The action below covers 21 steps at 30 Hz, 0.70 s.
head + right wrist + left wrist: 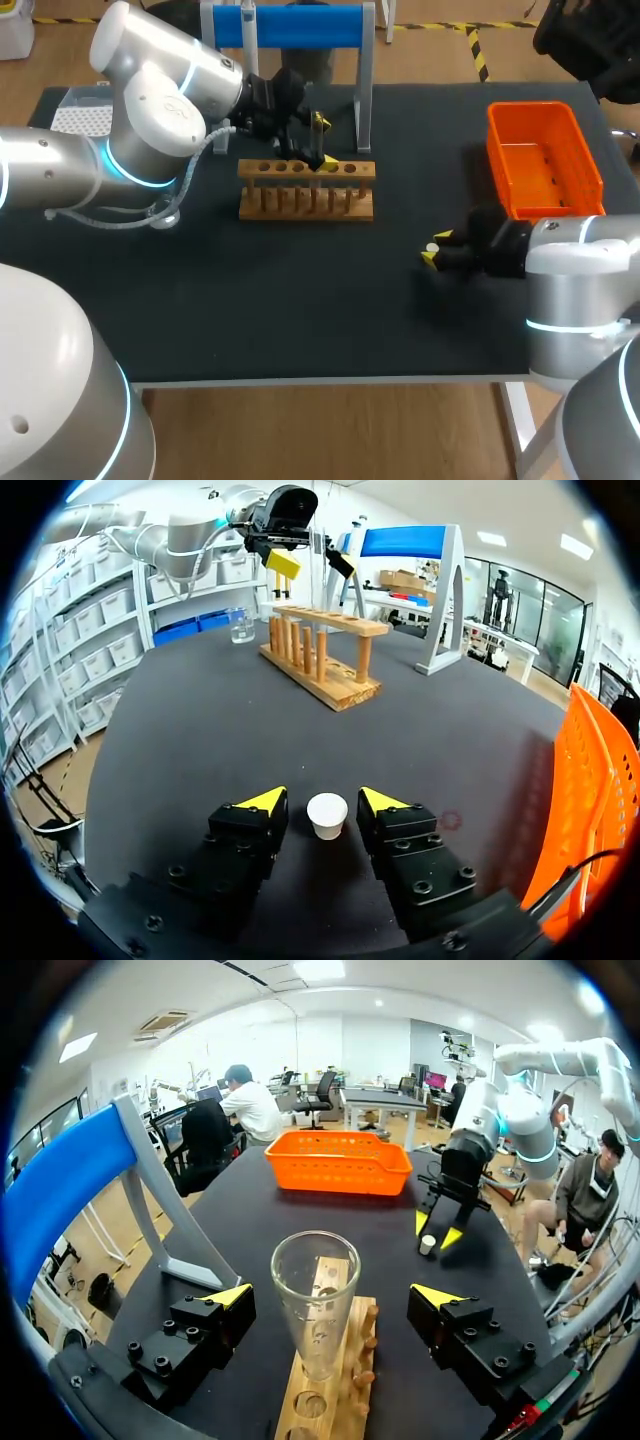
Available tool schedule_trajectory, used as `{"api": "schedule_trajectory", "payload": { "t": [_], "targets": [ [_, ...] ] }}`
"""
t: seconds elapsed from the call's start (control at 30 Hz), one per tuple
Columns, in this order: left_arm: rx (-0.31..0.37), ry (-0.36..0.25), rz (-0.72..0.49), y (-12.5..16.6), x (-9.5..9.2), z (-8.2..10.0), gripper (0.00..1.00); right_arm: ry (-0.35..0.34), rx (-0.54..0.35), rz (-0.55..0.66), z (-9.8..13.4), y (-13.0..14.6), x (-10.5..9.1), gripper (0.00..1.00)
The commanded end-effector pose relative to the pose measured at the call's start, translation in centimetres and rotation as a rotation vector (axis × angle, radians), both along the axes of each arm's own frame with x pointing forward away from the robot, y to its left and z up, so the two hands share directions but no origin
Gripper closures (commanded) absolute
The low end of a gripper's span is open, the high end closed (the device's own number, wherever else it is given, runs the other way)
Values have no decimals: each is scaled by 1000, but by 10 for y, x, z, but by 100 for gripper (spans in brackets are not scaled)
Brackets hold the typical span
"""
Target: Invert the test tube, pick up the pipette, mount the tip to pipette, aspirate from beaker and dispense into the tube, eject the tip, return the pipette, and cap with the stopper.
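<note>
On the worktop (250,300), left fingers (232,1296) and right fingers (262,801) are held released. The fragile, slippery tube (314,1295) is best gripped mid-length.

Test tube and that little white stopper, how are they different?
The test tube is tall, clear glass; the stopper is short and white. The test tube stands upright in the wooden rack, open end up; the stopper sits on the black table. The test tube is between the left gripper fingers, the stopper between the right gripper fingers. Alike: both grippers are open, and neither thing looks touched.
</note>
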State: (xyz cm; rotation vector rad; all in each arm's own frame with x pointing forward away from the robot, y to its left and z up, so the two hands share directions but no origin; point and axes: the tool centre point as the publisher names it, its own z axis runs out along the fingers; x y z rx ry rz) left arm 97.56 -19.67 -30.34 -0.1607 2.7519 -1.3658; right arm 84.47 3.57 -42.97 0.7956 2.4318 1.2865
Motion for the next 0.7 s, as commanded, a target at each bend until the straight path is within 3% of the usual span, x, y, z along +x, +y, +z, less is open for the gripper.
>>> {"api": "schedule_trajectory", "payload": {
  "t": [0.03, 0.7],
  "targets": [
    [-3, -1, 0, 0, 0, -1, 0, 0, -1, -1, 0, 0, 0, 57],
    [-3, -1, 0, 0, 0, -1, 0, 2, -6, -3, 0, -1, -1, 60]
  ]
}}
